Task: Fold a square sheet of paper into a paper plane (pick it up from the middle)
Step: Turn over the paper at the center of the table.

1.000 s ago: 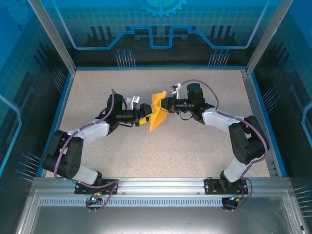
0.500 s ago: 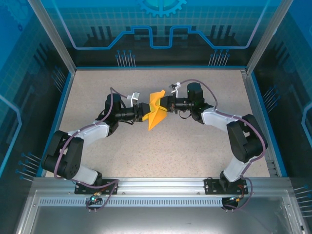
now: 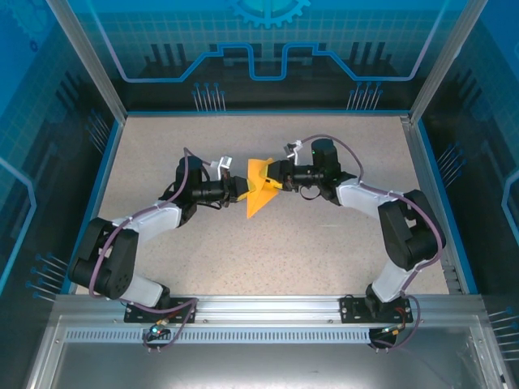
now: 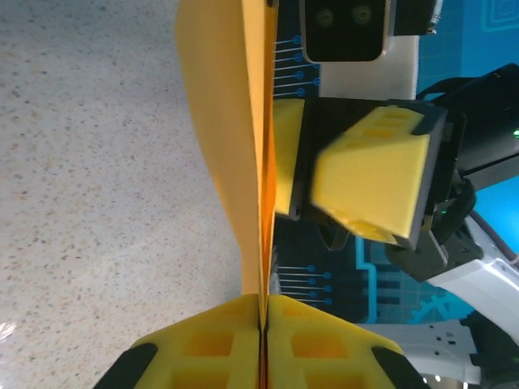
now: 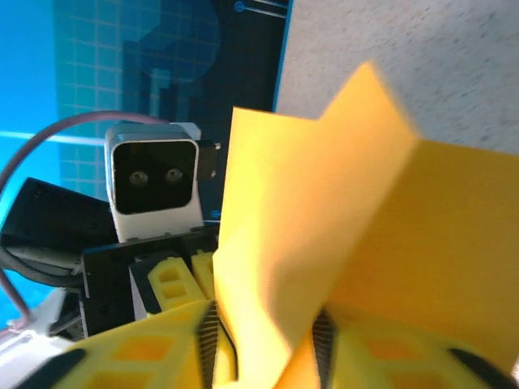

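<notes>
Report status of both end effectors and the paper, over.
Left end effector shut on the sheet of paper, partly folded. Right end effector open, close to it. No obstruction seen.

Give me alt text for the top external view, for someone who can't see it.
A partly folded orange-yellow paper is held near the middle of a speckled table. The left gripper is shut on one side of it; the jaws of the right gripper sit at the opposite side.
</notes>
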Tool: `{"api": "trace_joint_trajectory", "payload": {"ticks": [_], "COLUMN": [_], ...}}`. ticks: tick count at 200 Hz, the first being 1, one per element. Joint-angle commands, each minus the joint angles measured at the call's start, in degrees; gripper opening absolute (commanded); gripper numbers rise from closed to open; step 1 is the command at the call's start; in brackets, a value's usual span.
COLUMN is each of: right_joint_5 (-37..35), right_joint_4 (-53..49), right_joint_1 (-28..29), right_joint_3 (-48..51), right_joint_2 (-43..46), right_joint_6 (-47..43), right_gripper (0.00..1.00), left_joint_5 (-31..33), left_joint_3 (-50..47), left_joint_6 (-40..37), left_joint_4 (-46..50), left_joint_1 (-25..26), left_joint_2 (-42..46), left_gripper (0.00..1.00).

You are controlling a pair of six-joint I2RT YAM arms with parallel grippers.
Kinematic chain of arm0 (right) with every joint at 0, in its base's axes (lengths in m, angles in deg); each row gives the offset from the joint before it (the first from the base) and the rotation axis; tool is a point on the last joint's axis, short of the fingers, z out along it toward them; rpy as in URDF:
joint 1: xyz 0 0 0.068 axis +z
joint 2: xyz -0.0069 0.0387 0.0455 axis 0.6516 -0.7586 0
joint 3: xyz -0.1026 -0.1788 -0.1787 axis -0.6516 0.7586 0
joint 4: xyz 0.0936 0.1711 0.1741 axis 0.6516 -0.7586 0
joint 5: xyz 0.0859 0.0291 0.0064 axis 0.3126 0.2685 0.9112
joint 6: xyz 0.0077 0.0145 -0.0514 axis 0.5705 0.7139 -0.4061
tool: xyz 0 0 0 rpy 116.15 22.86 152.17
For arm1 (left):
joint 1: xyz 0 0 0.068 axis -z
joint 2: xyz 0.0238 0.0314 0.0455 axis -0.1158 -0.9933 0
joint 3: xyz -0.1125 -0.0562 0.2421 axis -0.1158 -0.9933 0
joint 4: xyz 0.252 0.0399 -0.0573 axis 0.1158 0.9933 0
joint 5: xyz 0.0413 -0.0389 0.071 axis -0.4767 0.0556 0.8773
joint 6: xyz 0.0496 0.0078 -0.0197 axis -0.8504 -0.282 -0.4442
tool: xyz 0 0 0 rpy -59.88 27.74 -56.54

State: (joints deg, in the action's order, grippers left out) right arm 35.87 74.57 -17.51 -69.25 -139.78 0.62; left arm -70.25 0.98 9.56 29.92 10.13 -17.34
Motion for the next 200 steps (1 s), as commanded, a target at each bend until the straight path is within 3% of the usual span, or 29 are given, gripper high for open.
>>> {"api": "trace_joint_trajectory", "payload": {"ticks": [1, 27, 57, 92, 139, 176, 200], "right_joint_5": [-7.1, -21.6, -35.5, -43.0, -45.8, -48.4, -49.2], "right_joint_4": [-13.0, -29.3, -38.0, -40.5, -40.6, -41.1, -41.1], "right_joint_1": [-2.1, -2.2, -2.3, -2.2, -2.3, -2.4, -2.6], "right_joint_3": [-0.1, -0.7, 0.9, 3.3, 5.7, 7.6, 8.1], "right_joint_2": [6.1, 12.3, 17.8, 22.3, 24.2, 24.9, 24.8], "right_joint_6": [-7.8, -16.7, -20.4, -21.3, -22.6, -22.0, -21.5], "right_gripper": [0.51, 0.76, 0.91, 0.98, 0.99, 0.99, 0.99], "left_joint_5": [2.8, 10.0, 28.1, 51.0, 81.3, 89.5, 88.8], "left_joint_3": [3.2, 8.2, 17.7, 27.6, 38.1, 42.2, 43.8], "left_joint_6": [-7.4, -17.7, -29.9, -36.1, -37.4, -35.1, -35.7], "left_joint_4": [10.3, 27.0, 49.4, 64.5, 76.7, 80.0, 78.7], "left_joint_1": [0.3, 0.7, 4.7, 10.2, 17.8, 21.3, 22.6], "left_joint_2": [3.3, 5.8, 6.0, 2.7, -7.3, -16.3, -22.2], "left_gripper": [0.08, 0.07, 0.06, 0.06, 0.06, 0.07, 0.07]}}
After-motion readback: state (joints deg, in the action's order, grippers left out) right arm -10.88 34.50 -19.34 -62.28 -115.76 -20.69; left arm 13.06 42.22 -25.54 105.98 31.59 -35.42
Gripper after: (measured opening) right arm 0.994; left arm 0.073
